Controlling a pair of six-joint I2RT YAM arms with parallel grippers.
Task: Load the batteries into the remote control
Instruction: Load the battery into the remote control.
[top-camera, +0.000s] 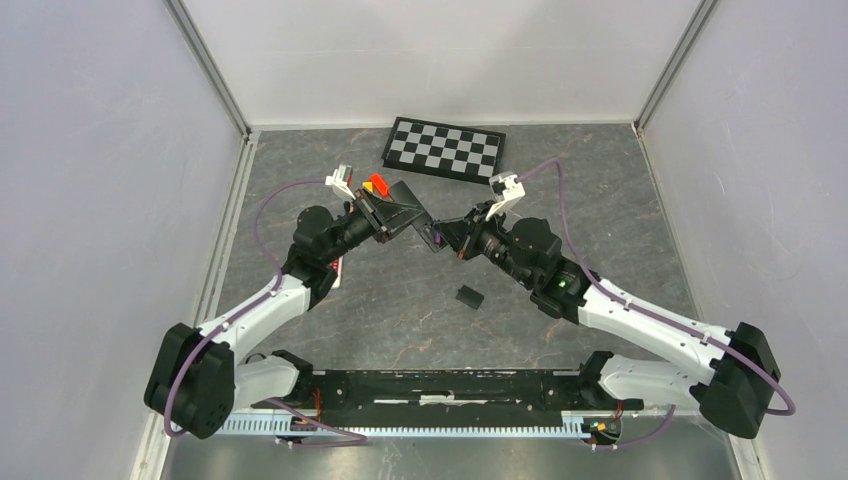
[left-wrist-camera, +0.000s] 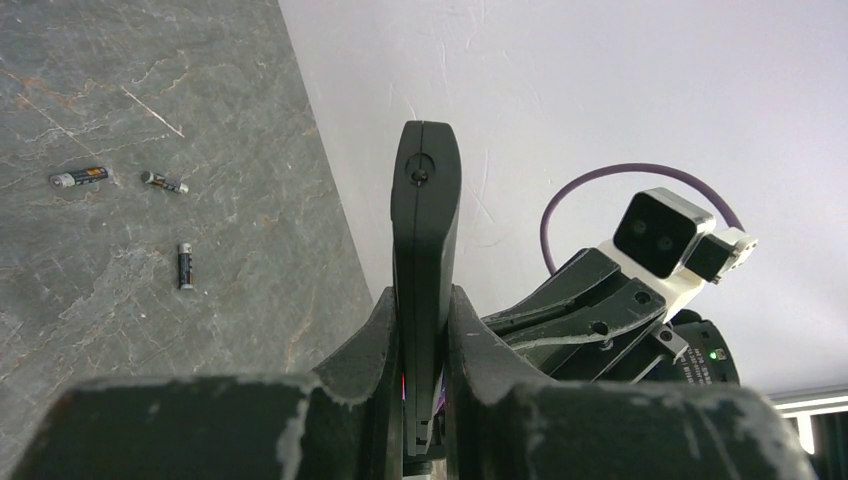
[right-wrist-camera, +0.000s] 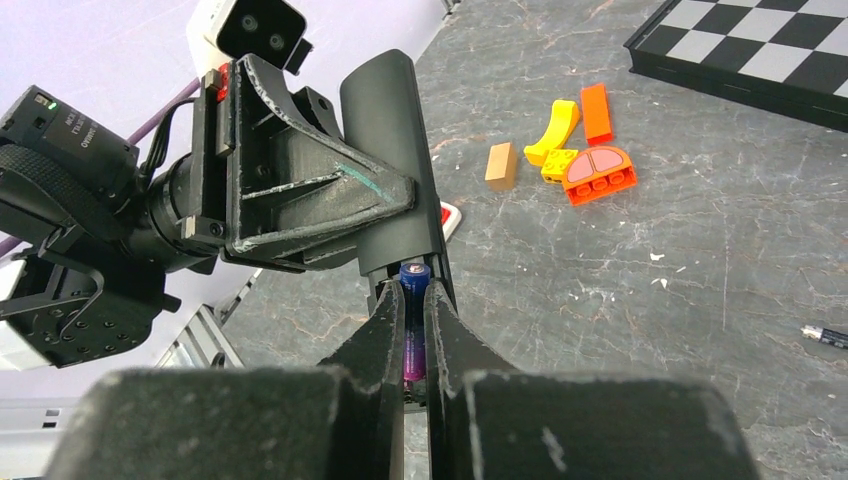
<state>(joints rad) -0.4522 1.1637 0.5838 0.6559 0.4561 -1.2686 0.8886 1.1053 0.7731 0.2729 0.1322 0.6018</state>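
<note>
Remote is clamped in the closed left gripper. Right gripper, nearly closed, pinches a battery at the remote's end; blocks at two o'clock.

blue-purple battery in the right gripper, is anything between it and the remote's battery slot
Nothing visible does. The battery, pinched in the right gripper, sits right at the slot of the remote, which the left gripper holds clamped.

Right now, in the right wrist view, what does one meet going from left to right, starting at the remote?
remote → tan block → red half-round brick → loose battery at the right edge
</note>
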